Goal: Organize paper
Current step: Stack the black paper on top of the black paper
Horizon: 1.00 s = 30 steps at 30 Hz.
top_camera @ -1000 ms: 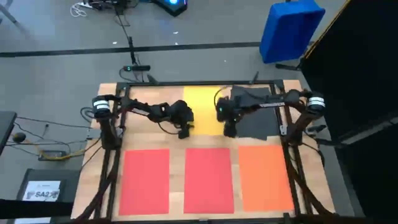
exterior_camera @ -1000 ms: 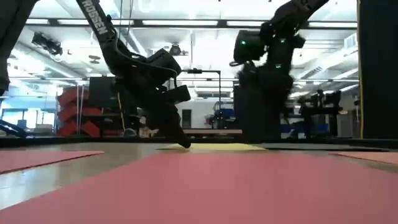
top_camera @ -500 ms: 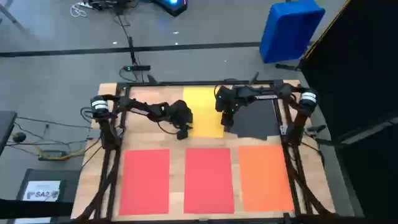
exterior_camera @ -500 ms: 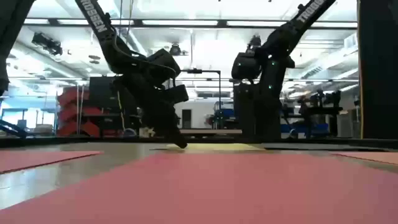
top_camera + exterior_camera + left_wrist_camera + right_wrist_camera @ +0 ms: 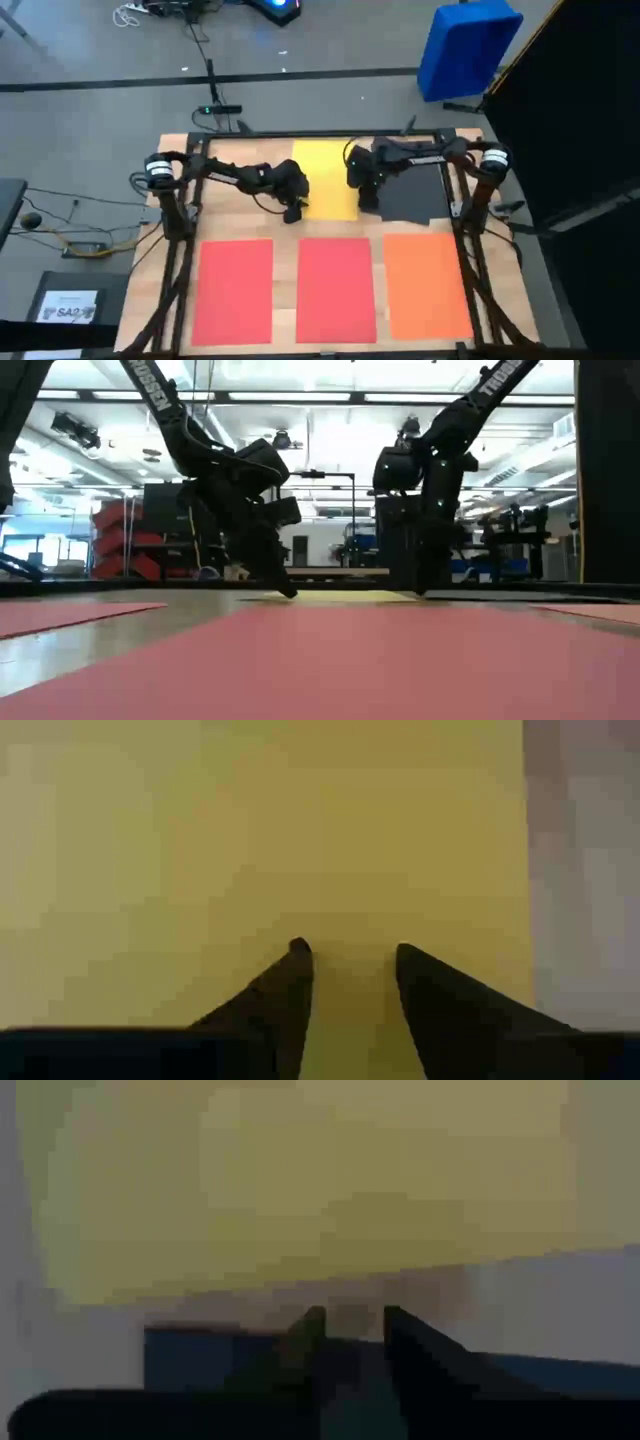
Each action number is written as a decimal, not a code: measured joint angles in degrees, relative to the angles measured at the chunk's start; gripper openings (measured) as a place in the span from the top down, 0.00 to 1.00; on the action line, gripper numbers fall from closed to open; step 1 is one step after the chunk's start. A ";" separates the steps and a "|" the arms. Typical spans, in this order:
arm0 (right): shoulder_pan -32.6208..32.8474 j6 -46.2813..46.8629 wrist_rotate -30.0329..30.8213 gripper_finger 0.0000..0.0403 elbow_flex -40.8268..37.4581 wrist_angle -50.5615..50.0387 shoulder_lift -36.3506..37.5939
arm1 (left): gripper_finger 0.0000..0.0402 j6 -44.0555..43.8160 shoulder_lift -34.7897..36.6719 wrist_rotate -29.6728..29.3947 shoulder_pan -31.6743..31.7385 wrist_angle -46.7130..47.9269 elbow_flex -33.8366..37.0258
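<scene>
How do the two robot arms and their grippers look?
Both arms are dark, jointed and slender, each with a white band near its base. White Trossen lettering runs along the upper links. The left gripper and the right gripper each have two dark, tapering fingers.

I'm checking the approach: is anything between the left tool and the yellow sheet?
Nothing visible. The left tool is down on the yellow sheet near its left edge, fingers parted, with only bare paper ahead in its wrist view.

Grey floor (image 5: 300, 90) lying around table; blue bin (image 5: 468, 45) standing behind; ceiling strip lights (image 5: 300, 397) glowing.
</scene>
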<state>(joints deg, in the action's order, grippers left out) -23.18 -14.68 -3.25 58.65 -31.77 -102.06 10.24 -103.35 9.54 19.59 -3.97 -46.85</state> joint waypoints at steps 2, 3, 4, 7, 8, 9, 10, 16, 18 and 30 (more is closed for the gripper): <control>0.24 0.00 0.02 0.82 -0.39 -0.25 0.08 | 0.67 0.00 -0.02 -0.02 0.00 0.00 0.00; 0.24 0.00 0.01 0.82 -0.44 -0.62 0.10 | 0.67 -0.02 -0.04 -0.02 0.00 0.00 0.00; 0.24 0.00 0.01 0.82 -0.51 -1.23 0.12 | 0.67 -0.02 -0.04 -0.04 0.00 -0.04 0.02; 0.33 0.00 0.31 0.82 -0.53 -3.25 0.18 | 0.67 -0.02 -0.06 -0.07 0.00 -0.25 0.08; 0.35 0.00 0.50 0.82 -0.53 -3.97 0.22 | 0.67 -0.04 -0.07 -0.08 0.00 -0.34 0.11; 0.35 0.00 0.57 0.82 -0.53 -4.76 0.24 | 0.67 -0.09 -0.07 -0.09 0.00 -0.43 0.12; 0.35 0.00 0.61 0.82 -0.53 -5.49 0.26 | 0.67 -0.21 -0.09 -0.04 0.00 -0.65 0.15; 0.35 -0.55 0.59 0.82 -0.53 -9.60 0.31 | 0.67 -0.44 -0.11 0.39 0.07 -0.96 0.20; 0.35 -0.89 0.61 0.82 -0.53 -10.46 0.31 | 0.67 -0.46 -0.11 0.42 0.07 -0.96 0.20; 0.89 -1.98 0.99 0.82 -0.64 -13.67 0.20 | 0.67 -0.49 -0.15 0.63 0.07 -0.98 0.17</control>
<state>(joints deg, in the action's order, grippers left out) -22.29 -16.66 -2.25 58.02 -45.44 -101.86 9.75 -103.50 10.17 19.66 -4.95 -46.68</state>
